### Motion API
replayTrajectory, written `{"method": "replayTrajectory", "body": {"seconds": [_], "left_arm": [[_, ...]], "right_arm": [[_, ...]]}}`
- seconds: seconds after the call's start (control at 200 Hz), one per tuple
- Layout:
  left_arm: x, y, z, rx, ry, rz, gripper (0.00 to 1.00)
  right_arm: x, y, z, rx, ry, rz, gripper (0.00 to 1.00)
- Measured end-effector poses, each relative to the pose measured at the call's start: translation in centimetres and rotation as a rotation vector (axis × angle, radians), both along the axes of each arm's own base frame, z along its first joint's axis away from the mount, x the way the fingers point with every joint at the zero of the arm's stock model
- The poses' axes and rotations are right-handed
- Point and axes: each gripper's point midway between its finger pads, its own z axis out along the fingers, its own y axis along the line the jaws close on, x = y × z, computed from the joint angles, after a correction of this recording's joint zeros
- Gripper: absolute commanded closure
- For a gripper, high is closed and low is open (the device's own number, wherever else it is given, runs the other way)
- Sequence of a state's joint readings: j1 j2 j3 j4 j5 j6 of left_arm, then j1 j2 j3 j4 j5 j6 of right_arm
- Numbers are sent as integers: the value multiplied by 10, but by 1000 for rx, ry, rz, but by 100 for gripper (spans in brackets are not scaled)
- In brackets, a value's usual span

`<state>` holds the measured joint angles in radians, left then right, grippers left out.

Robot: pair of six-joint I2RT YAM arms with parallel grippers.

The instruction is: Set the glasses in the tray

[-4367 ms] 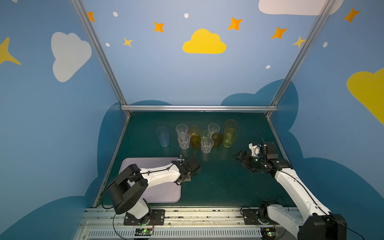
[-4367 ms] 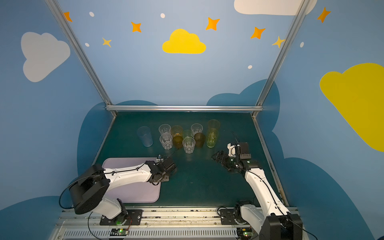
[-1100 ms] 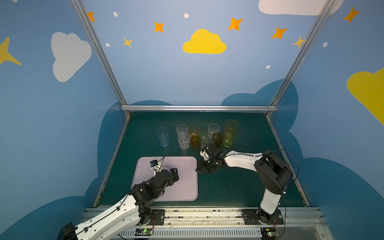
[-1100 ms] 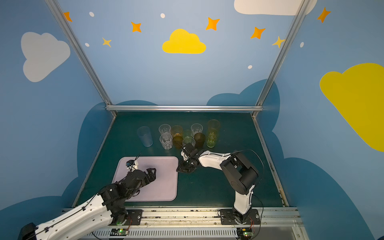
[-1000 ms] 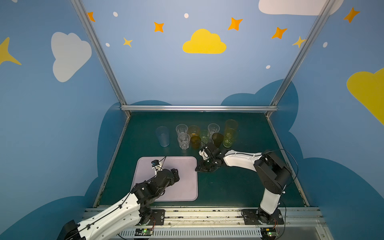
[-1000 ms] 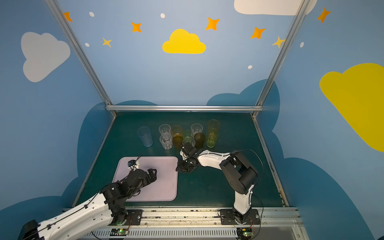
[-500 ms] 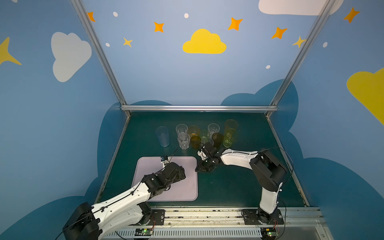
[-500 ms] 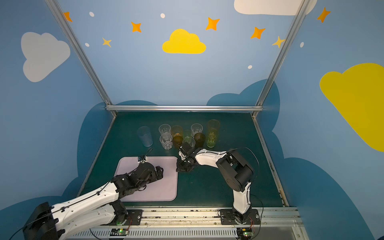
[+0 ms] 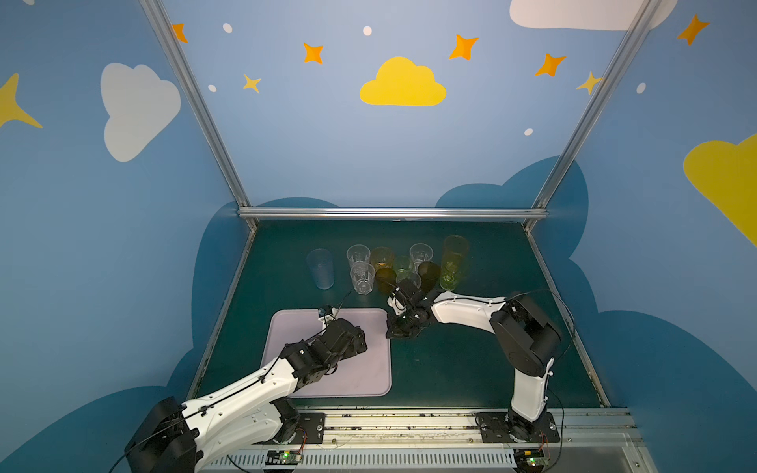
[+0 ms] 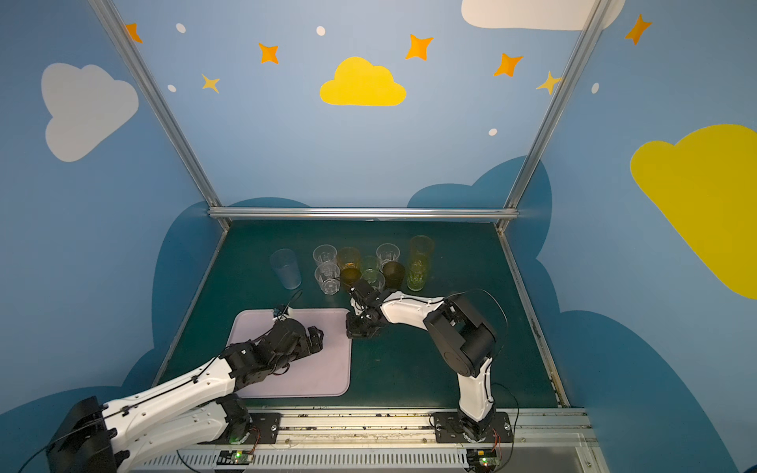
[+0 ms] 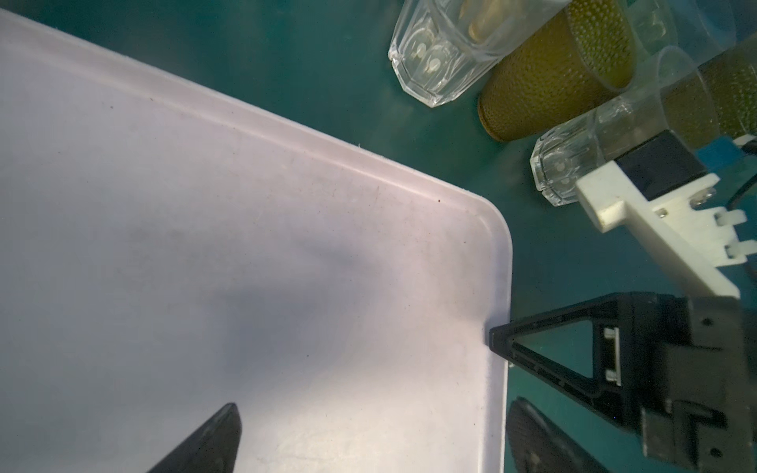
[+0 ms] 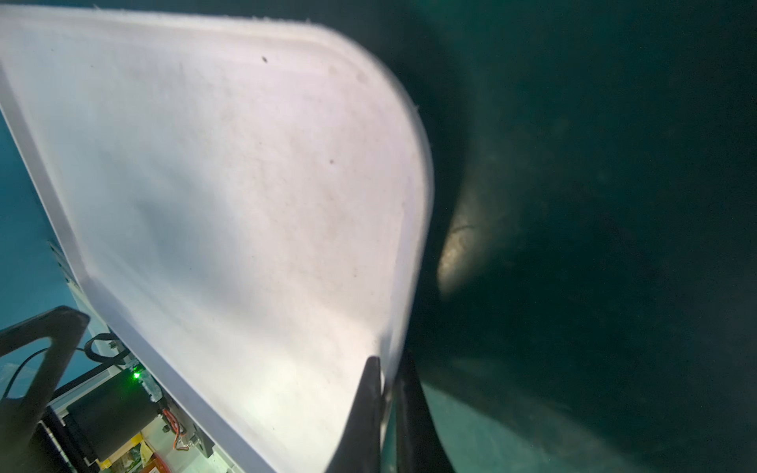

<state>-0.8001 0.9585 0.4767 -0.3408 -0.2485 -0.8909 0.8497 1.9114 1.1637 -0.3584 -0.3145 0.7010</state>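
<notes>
Pinching the rim beside a rounded corner, the right gripper [image 12: 385, 370] is clamped nearly closed on the tray [image 12: 213, 172], which spreads away from its tips toward the left gripper [image 9: 357, 342], hovering wide open and empty over it. The glasses [image 9: 362, 278] stand close behind its wrist, off the tray.

The tray [image 11: 245, 245] looks like smooth matt plastic, with small dark specks on it. The clear faceted glass [image 11: 442, 53] is glossy and see-through; the brown-amber glass [image 11: 545, 82] has a finely dotted, rough-looking wall. The table [image 9: 450, 368] is matt and a little grainy. The frame bar [image 9: 393, 213] is brushed metal.
</notes>
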Motion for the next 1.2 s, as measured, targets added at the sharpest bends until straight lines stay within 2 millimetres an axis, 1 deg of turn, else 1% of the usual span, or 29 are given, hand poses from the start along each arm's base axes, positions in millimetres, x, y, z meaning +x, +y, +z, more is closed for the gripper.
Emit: {"method": "replayTrajectory", "body": {"seconds": [0.12, 0.32, 0.906, 1.202], "left_arm": [[1, 1, 0, 3, -3, 4, 0], [1, 2, 0, 5, -5, 8, 0], [3, 6, -4, 22, 4, 23, 0], [4, 5, -6, 26, 7, 23, 0]], "right_arm": [[1, -1, 0, -6, 3, -8, 100], [2, -5, 0, -11, 8, -29, 100], [9, -52, -1, -71, 10, -125, 100], [18, -83, -1, -119, -6, -187, 100]]}}
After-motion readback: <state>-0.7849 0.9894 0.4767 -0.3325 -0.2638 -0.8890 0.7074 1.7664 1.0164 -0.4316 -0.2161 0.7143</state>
